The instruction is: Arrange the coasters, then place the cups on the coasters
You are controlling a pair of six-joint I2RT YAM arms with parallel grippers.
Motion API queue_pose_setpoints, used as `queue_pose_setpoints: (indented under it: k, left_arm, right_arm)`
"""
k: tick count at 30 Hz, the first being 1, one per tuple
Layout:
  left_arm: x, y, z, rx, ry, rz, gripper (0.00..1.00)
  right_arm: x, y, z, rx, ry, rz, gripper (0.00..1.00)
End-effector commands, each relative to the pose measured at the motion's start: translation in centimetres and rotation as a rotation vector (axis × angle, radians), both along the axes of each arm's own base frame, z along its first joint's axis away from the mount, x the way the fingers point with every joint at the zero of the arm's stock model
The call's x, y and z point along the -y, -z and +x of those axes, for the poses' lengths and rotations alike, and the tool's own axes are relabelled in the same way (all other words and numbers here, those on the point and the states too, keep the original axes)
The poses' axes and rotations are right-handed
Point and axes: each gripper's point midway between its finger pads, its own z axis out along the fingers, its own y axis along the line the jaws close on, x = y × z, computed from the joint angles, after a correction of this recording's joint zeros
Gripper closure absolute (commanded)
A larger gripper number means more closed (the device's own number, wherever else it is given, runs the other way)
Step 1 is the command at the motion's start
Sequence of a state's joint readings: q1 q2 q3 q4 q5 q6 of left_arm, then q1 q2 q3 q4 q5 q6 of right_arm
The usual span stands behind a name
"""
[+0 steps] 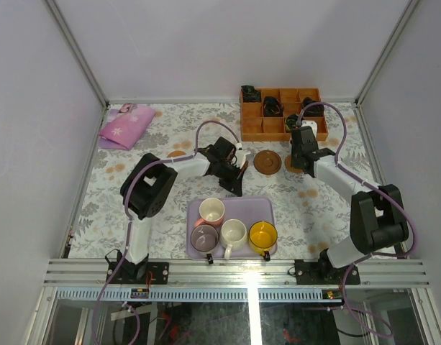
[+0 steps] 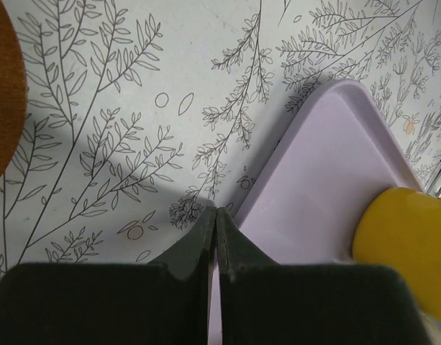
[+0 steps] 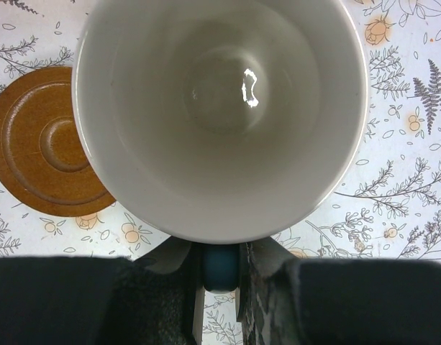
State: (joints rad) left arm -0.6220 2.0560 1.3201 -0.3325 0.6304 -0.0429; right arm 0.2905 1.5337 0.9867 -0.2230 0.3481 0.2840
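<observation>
My right gripper (image 3: 220,248) is shut on the blue handle (image 3: 220,267) of a pale-inside cup (image 3: 220,108), which fills the right wrist view. One brown coaster (image 3: 44,144) lies just left of that cup; the same coaster (image 1: 266,162) sits between the two arms in the top view. What is under the cup is hidden. My left gripper (image 2: 216,215) is shut and empty, its tips at the middle of the lavender tray's far edge. Pink (image 1: 211,210), purple (image 1: 204,237), white (image 1: 233,233) and yellow (image 1: 262,236) cups stand on the tray (image 1: 238,205).
An orange-brown compartmented wooden box (image 1: 257,128) stands at the back right, close behind the right gripper (image 1: 301,147). A pink floral pouch (image 1: 126,126) lies at the back left. The left gripper (image 1: 237,185) hangs just beyond the tray's far edge.
</observation>
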Motion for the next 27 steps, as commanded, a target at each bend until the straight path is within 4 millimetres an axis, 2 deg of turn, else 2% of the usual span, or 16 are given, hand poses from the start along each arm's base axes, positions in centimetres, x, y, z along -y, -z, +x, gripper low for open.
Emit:
queue_pose_setpoints:
  k: [1, 9, 14, 18, 23, 27]
  left_arm:
    - [1.0, 0.2, -2.6, -0.065, 0.095, -0.02, 0.99]
    - [1.2, 0.3, -3.7, -0.087, 0.13, -0.02, 0.99]
    - [1.0, 0.5, -3.5, -0.079, 0.117, -0.002, 0.96]
    - [1.4, -0.1, -2.1, -0.039, 0.09, -0.003, 0.8]
    - [2.1, -2.1, 0.9, 0.037, 0.045, -0.022, 0.58]
    - [2.1, -4.3, 3.3, 0.108, 0.004, -0.025, 0.5]
  right_arm:
    - [0.0, -4.0, 3.4, 0.154, 0.021, 0.002, 1.0]
    - [0.4, -3.4, 3.7, 0.139, 0.029, -0.002, 1.0]
    - [0.5, -3.4, 4.0, 0.138, 0.031, -0.007, 1.0]
    - [1.0, -3.3, 4.1, 0.138, 0.039, -0.017, 1.0]
    - [1.5, -3.0, 4.1, 0.127, 0.037, -0.013, 1.0]
    - [0.9, -2.9, 3.9, 0.118, -0.006, 0.012, 1.0]
